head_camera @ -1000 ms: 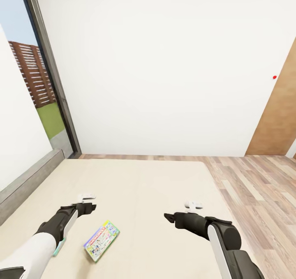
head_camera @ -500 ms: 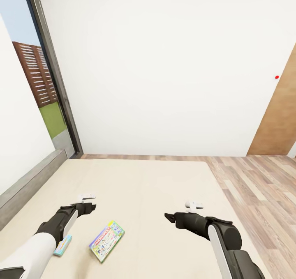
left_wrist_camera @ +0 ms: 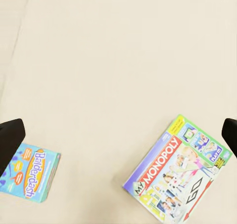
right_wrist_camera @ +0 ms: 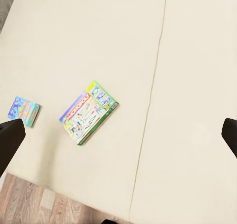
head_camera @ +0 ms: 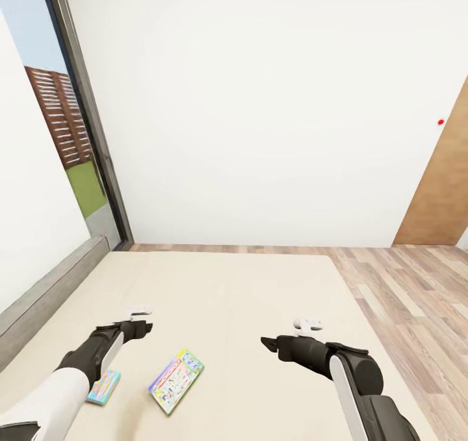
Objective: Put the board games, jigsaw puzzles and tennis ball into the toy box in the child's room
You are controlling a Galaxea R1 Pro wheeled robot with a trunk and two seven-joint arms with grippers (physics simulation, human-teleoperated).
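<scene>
White-green game box [left_wrist_camera: 178, 177] reads "MY MONOPOLY", "GO"; blue box [left_wrist_camera: 30, 171] reads "Balderdash".

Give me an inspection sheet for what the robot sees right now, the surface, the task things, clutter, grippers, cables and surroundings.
Surface: beige bed, mattress seam visible in the right wrist view.
Job's things: Monopoly box lying flat on the bed; smaller blue Balderdash box flat beside it, apart, partly behind the left forearm.
Clutter: nothing seen.
Grippers: left gripper and right gripper both open, empty, held above the mattress.
Cables: nothing seen.
Surroundings: white wall, grey-framed window, wood-plank floor, brown door.
</scene>
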